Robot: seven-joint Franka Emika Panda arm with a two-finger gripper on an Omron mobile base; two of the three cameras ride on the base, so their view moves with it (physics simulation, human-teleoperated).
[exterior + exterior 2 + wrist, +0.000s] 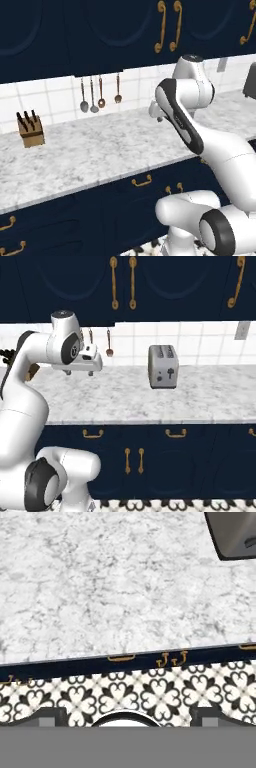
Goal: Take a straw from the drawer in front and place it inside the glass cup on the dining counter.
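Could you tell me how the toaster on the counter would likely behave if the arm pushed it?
The toaster looks boxy, metallic and upright on the marble counter, so it is probably fairly heavy and stiff. Its flat base suggests it would slide, though a high push might tip it.

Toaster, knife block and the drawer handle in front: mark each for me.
toaster [163, 367]: right base view, on its front face.
knife block [32, 134]: left base view, on its wooden side.
drawer handle [142, 181]: left base view, middle of the curved brass pull.
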